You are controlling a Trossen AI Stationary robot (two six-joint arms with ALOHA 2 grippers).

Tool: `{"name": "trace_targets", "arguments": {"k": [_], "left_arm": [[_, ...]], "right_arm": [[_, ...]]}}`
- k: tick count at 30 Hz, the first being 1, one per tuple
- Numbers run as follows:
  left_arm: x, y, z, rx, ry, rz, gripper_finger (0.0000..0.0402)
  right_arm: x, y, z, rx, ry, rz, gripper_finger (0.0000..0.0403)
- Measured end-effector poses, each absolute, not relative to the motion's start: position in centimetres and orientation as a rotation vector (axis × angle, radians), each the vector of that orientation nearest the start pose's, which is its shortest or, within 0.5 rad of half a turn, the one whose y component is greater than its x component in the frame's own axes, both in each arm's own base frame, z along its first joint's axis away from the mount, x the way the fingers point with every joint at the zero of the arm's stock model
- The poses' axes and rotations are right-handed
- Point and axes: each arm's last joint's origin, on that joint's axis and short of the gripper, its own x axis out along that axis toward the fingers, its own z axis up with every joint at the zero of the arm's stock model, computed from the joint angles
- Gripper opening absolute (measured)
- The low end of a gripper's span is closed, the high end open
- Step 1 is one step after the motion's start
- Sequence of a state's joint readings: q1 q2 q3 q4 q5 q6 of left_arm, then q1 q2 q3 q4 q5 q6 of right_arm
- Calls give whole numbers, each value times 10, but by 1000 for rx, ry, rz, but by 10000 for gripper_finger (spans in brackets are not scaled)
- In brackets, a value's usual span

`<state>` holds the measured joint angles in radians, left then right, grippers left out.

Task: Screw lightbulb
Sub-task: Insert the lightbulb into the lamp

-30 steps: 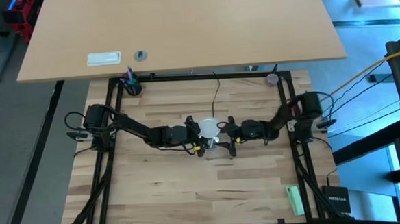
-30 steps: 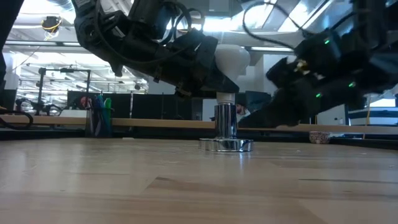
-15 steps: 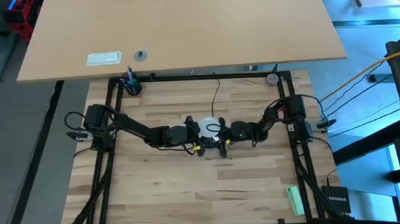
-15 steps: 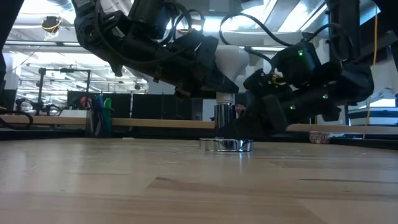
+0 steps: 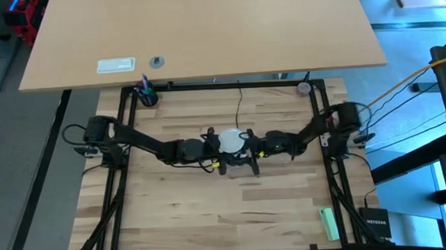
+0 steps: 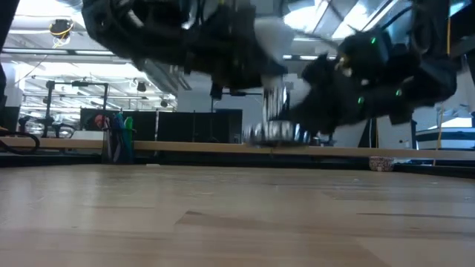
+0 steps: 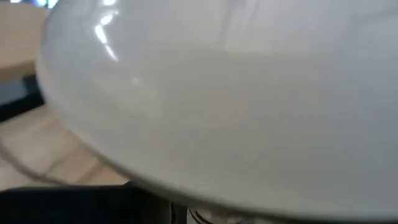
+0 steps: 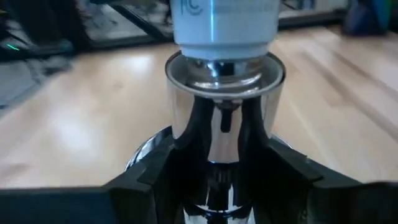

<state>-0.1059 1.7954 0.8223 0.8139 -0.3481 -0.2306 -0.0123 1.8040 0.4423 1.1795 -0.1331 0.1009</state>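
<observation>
The bulb [image 5: 230,140] is gripped by the left end effector [image 5: 218,144] above mid-desk [image 5: 212,210], its base seated in the socket [image 8: 224,99]. The socket, lifted off the desk, is clamped by the right end effector [image 8: 217,180].

Both arms reach inward across the table and meet at its middle; the left gripper [image 5: 218,144] is clamped tight on the lightbulb [image 5: 230,140], wrist level; the right gripper [image 8: 219,180] comes in low from the other side, its fingers [image 8: 283,171] pressed against the socket [image 8: 225,102].
</observation>
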Motion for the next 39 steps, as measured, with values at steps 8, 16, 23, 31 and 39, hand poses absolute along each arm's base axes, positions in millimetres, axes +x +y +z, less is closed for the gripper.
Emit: {"name": "trace_targets", "arguments": {"k": [8, 16, 23, 31, 39], "left_arm": [[359, -33, 210, -228, 40, 92, 138], [367, -45, 232, -188, 105, 52, 138], [374, -52, 240, -147, 249, 71, 138], [367, -48, 258, -160, 291, 93, 137], [364, -43, 260, -168, 292, 130, 137]], "right_arm": [[285, 19, 176, 77, 265, 273, 182], [290, 31, 206, 100, 352, 271, 182], [291, 30, 206, 138, 379, 217, 182], [293, 29, 207, 155, 378, 177, 182], [296, 28, 202, 155, 379, 143, 182]]}}
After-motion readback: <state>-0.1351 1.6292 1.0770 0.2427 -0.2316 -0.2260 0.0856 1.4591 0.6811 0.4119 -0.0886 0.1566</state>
